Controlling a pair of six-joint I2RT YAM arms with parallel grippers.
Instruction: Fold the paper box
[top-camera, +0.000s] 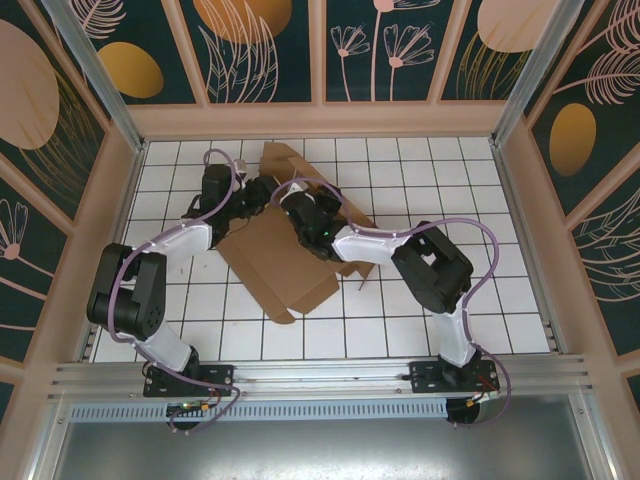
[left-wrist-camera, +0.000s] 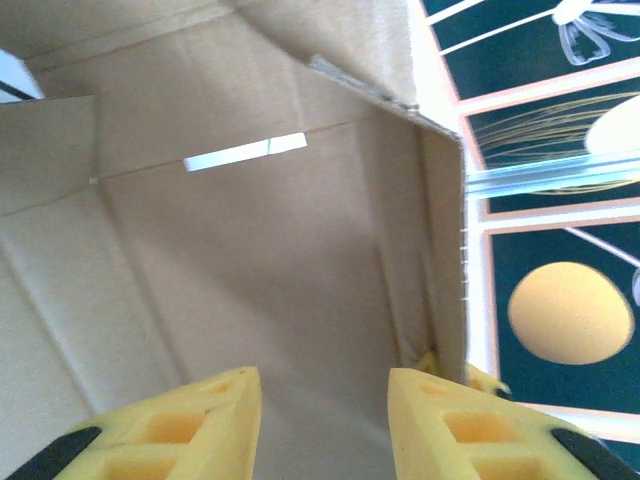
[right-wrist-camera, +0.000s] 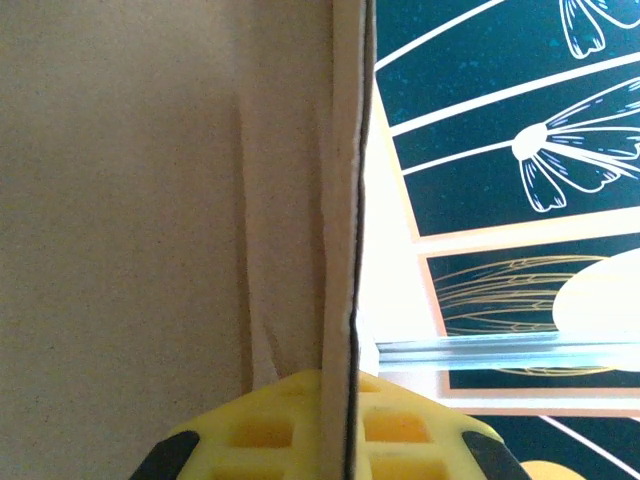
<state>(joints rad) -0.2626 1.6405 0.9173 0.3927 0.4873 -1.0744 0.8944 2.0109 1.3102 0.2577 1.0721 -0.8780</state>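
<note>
Clamping paper box (right-wrist-camera: 150, 200) edge, right end effector (right-wrist-camera: 345, 415), arms (top-camera: 372, 245) covering its middle

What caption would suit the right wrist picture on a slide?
Right tool pinching the edge of the paper box, patterned wall panels behind.

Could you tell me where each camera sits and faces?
Top external: above and behind, looking down at the table; shows left arm, right arm, paper box.
Left wrist: on the left arm, facing the box's inside; left gripper open.
Right wrist: facing a box edge; right gripper shut on it.
All share the box.
</note>
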